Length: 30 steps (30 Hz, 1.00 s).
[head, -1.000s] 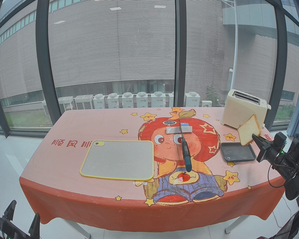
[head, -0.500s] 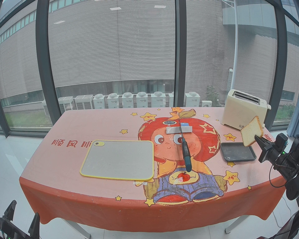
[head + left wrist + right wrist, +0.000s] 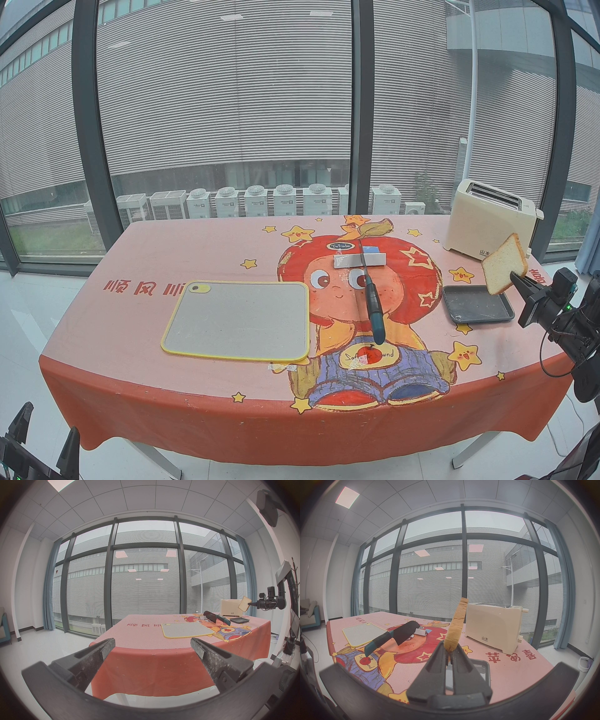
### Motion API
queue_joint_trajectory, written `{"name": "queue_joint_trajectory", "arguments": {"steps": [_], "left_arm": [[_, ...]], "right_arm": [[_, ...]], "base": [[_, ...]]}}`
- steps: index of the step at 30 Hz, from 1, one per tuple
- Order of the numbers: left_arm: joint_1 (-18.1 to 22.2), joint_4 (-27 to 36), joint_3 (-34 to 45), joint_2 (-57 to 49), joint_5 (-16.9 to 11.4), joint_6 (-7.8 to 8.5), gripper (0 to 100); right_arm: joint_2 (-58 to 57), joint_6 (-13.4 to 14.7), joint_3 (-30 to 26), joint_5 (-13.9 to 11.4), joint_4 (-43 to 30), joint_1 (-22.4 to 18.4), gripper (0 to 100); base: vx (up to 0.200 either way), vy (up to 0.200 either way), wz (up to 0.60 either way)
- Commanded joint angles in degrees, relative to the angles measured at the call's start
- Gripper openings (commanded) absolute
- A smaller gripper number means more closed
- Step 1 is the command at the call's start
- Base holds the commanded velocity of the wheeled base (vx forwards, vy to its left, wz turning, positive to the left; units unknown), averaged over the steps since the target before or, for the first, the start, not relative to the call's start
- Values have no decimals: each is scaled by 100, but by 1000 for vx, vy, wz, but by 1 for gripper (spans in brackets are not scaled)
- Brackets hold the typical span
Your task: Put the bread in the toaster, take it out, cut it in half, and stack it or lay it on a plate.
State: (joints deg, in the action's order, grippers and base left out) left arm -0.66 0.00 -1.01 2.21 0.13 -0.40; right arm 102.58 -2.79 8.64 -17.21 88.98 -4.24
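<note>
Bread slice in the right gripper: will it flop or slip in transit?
The bread slice is probably stiff enough: it stands straight above the right gripper, pinched only at its lower edge. It looks light, so slipping seems unlikely. That small pinch may crush or tear the crumb.

A slice of bread (image 3: 504, 264), pale with a brown crust, hangs in the air pinched by its lower corner in the right gripper (image 3: 515, 276), standing on edge and tilted, above the far right corner of the dark square plate (image 3: 478, 304). Just behind it sits the cream toaster (image 3: 490, 220), slots up. The knife (image 3: 373, 300), dark blade and teal handle, lies mid-table, handle toward the near edge. The yellow-rimmed grey cutting board (image 3: 239, 320) lies flat to its left
</note>
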Motion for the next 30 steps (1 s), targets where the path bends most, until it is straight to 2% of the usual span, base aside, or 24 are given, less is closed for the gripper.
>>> {"name": "queue_joint_trajectory", "arguments": {"steps": [1, 30], "left_arm": [[4, 0, 101, 8, 4, 5, 100], [4, 0, 101, 8, -5, 23, 100]], "right_arm": [[7, -2, -21, -10, 14, -15, 0], [-2, -46, -29, -1, 14, -33, 0]], "base": [[0, -200, 0], [0, -200, 0]]}}
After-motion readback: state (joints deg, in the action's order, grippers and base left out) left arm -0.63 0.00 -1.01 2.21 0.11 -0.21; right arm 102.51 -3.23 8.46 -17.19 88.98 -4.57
